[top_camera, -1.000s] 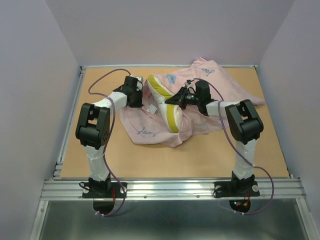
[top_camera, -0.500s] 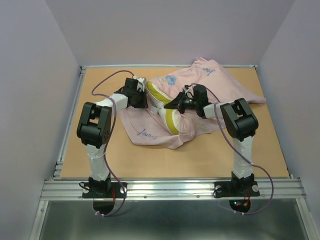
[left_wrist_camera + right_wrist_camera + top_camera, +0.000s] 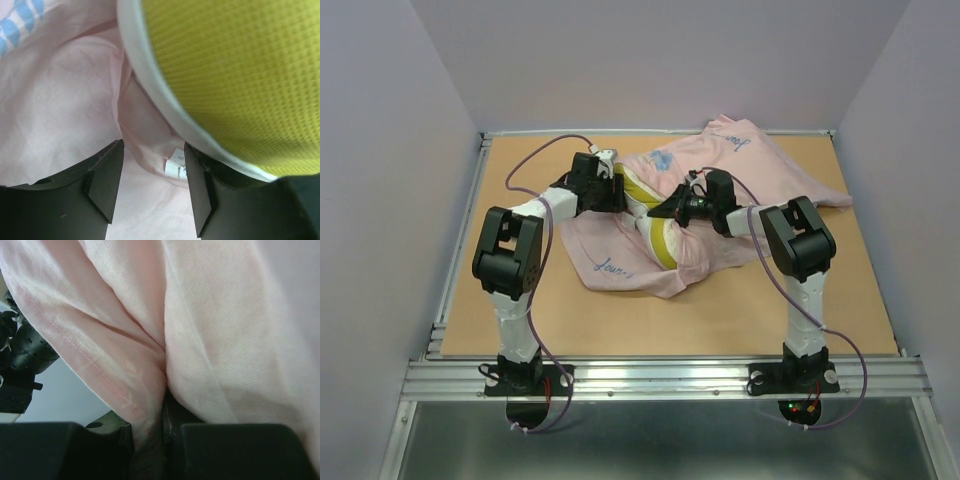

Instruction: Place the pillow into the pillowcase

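Note:
The pink pillowcase (image 3: 770,175) lies crumpled across the middle and back right of the table. The pillow (image 3: 662,246) sits partly inside it, with its yellow band and white edge showing at the case's mouth. My left gripper (image 3: 616,190) is at the pillow's left end, open. In the left wrist view its jaws (image 3: 152,185) stand apart over pink fabric (image 3: 70,100) and a small white label (image 3: 176,168), the yellow band (image 3: 235,75) just to their upper right. My right gripper (image 3: 660,210) is shut on a fold of pillowcase (image 3: 225,330) at the mouth (image 3: 162,440).
The wooden table (image 3: 520,320) has a raised metal rail along the left side and front. Purple cables loop from both arms. The left arm's dark wrist (image 3: 20,360) shows at the left of the right wrist view. Grey walls enclose the table.
My left gripper has opened and moved right, up against the pillow's end. The pillow has sunk a little, and about as much of it shows as before. The right gripper keeps its hold and has moved slightly lower.

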You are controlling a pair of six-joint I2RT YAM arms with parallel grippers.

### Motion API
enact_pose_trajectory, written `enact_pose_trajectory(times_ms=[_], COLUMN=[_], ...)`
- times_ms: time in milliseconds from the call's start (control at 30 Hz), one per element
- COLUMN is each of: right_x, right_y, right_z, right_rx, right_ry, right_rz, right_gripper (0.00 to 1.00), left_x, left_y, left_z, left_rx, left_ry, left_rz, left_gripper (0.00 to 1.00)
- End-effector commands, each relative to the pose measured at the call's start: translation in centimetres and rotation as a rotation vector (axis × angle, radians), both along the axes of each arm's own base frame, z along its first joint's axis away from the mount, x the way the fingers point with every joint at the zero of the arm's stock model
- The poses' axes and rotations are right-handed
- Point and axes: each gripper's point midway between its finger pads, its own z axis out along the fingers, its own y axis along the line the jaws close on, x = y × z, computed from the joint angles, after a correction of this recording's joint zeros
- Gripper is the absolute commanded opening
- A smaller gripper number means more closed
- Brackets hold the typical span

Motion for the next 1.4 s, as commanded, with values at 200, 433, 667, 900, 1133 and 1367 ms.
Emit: enact_pose_trajectory(times_ms=[200,433,667,900,1133,1367], right_x=[-3.0,-3.7,-2.4,-2.9,-5.6,-9.5], right_y=[-0.3,-0.5,-1.7,-5.9,-6.7,-4.1], right_z=[-1.0,1.4,-1.5,-7.3,-9.1,-10.5], right_rx=[0.001,0.02,-0.106,-0.344,-0.449,-0.551], right_ry=[0.102,0.061,0.042,0.073,0.056,-0.072], right_rz=[0.061,0.075,0.012,-0.007,0.13,0.403], right_gripper=[0.01,0.01,0.01,0.01,0.01,0.01], left_x=[2.8,2.1,0.9,1.6,2.7,5.0], left_y=[0.4,0.9,1.9,11.6,10.9,5.9], left_z=[-2.5,-3.2,0.3,11.2,19.2,23.5], left_rx=[0.139,0.169,0.191,0.183,-0.035,-0.191], left_ry=[0.018,0.039,0.065,-0.089,-0.271,-0.371], left_rz=[0.118,0.142,0.077,0.235,0.167,0.068], left_gripper=[0.63,0.47,0.0,0.0,0.0,0.0])
